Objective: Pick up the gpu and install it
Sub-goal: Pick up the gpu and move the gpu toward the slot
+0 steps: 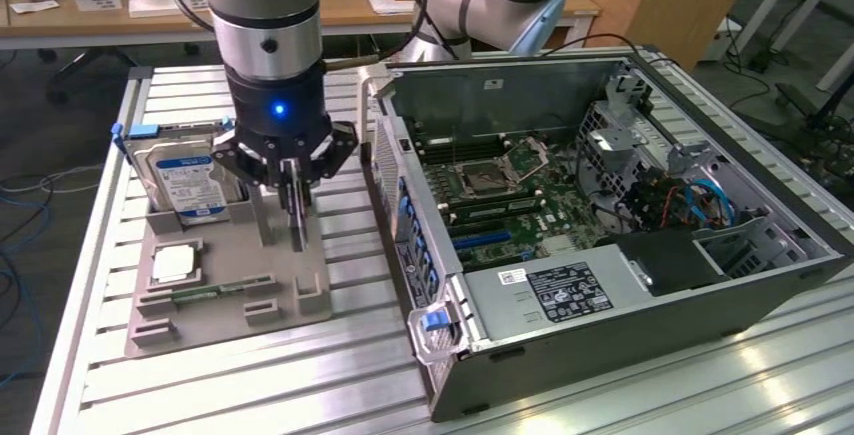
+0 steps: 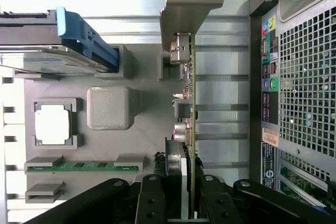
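Note:
The gpu [image 1: 296, 227] is a thin dark card held on edge above the grey holder tray [image 1: 227, 255], beside the open computer case [image 1: 747, 285]. My gripper [image 1: 292, 198] reaches straight down onto its upper edge. The wrist view has the gpu [image 2: 185, 103] edge-on, its metal bracket [image 2: 184, 9] at the far end. My gripper [image 2: 181, 182] has one black finger [image 2: 152, 198] on each face of the card, pressed against it. The card is raised off the tray.
The tray also carries a silver hard drive [image 1: 187, 170] in a blue carrier, a square processor [image 1: 174, 265] and a green memory stick [image 1: 200, 295]. The case lies open with its motherboard [image 1: 501, 190] exposed, blue slots [image 1: 487, 238] near the tray side. Desks stand behind.

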Robot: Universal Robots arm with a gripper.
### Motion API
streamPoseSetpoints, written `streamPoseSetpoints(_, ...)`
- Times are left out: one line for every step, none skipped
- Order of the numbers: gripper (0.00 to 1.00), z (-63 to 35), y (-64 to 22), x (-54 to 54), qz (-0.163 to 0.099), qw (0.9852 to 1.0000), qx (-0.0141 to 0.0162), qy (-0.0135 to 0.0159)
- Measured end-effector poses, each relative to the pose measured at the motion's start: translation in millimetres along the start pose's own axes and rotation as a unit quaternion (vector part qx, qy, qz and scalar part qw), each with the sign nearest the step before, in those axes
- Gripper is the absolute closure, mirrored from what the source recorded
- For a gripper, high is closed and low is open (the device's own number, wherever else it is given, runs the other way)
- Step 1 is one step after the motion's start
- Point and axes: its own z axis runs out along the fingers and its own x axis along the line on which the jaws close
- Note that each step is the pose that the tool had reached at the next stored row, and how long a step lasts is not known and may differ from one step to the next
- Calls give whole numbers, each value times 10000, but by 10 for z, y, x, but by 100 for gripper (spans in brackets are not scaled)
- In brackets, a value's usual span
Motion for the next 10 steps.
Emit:
streamPoseSetpoints(72, -10, 0, 0, 0, 10000, 0, 0)
streamPoseSetpoints(72, -22, 1, 0, 0, 10000, 0, 0)
streamPoseSetpoints(72, -33, 2, 0, 0, 10000, 0, 0)
streamPoseSetpoints(72, -45, 2, 0, 0, 10000, 0, 0)
streamPoseSetpoints(72, -57, 3, 0, 0, 10000, 0, 0)
streamPoseSetpoints(72, -70, 3, 0, 0, 10000, 0, 0)
streamPoseSetpoints(72, -82, 4, 0, 0, 10000, 0, 0)
streamPoseSetpoints(72, -97, 5, 0, 0, 10000, 0, 0)
streamPoseSetpoints(72, -112, 5, 0, 0, 10000, 0, 0)
streamPoseSetpoints(72, -130, 6, 0, 0, 10000, 0, 0)
